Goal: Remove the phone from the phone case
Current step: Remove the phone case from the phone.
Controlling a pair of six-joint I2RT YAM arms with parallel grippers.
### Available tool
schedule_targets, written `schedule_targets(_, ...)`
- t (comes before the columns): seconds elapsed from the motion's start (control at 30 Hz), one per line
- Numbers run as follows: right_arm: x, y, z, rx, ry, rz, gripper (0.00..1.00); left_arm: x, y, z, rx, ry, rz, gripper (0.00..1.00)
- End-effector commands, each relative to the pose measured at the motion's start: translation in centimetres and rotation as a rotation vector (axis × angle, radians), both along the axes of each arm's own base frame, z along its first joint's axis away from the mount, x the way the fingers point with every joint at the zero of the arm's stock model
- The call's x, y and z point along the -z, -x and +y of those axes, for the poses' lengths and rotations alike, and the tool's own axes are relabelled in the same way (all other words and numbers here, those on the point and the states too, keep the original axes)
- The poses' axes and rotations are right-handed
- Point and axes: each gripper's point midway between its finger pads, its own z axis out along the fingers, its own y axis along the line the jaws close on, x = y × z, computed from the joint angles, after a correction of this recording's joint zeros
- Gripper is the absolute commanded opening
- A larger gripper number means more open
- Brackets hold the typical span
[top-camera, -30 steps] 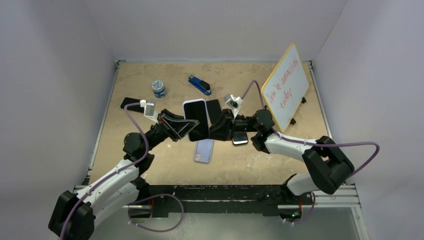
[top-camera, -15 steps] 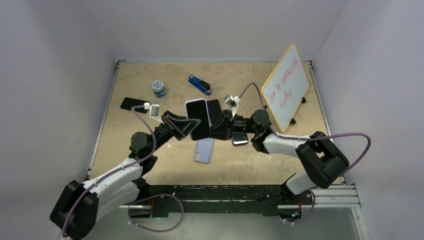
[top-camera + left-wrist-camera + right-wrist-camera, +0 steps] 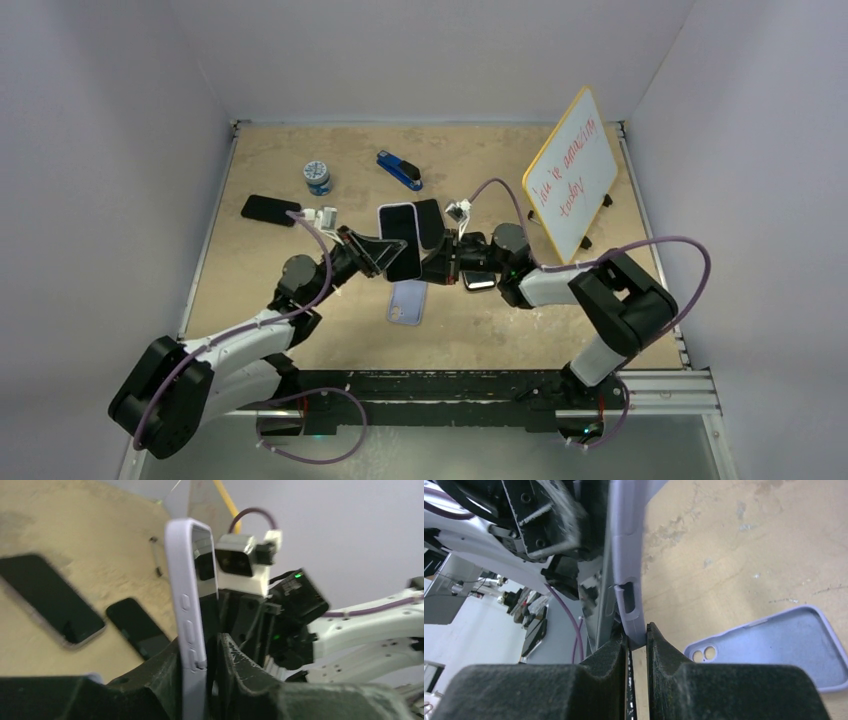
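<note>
Now left gripper point(image 3: 202, 660) opens around, right gripper point(image 3: 638, 645) pinches one cased phone point(image 3: 399, 240); one spare case point(image 3: 408, 301), three loose phones point(image 3: 268, 209) point(image 3: 428, 222) point(image 3: 480, 279).

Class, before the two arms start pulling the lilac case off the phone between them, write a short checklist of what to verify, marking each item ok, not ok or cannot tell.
1. Left gripper shut on the cased phone: not ok, opening around its lower edge.
2. Right gripper shut on the lilac rim: ok.
3. Both hold the cased phone off the table: not ok, only the right one does.
4. Case edge already loosened from the phone: cannot tell.
5. Space near the grippers free of loose items: not ok, an empty lilac case and a loose phone lie close by.
</note>
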Motion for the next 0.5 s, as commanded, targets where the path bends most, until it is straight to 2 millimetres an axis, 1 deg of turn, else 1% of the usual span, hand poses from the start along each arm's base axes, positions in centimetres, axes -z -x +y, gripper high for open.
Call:
schedule_targets(0.0, -9.9, -0.3, 0.9, 0.044, -0.324, -0.330, 0.00, 14.9, 3.9, 1.2, 0.061, -0.417, 0.408, 0.33)
schedule_targets(0.13, -7.2, -1.1, 1.3, 0.066, -0.282, -0.268, 0.00, 15.9, 2.3, 2.8, -0.047, -0.493, 0.419, 0.52)
schedule_targets(0.27, -5.1, -2.0, 1.7, 0.088, -0.245, -0.218, 0.00, 16.5, 1.3, 4.2, -0.131, -0.555, 0.429, 0.64)
schedule_targets(0.37, -3.4, -3.0, 2.2, 0.110, -0.208, -0.165, 0.00, 16.4, 0.9, 5.2, -0.181, -0.595, 0.437, 0.70)
schedule_targets(0.47, -1.6, -4.3, 2.8, 0.149, -0.159, -0.093, 0.00, 15.6, 0.4, 6.4, -0.246, -0.646, 0.443, 0.75)
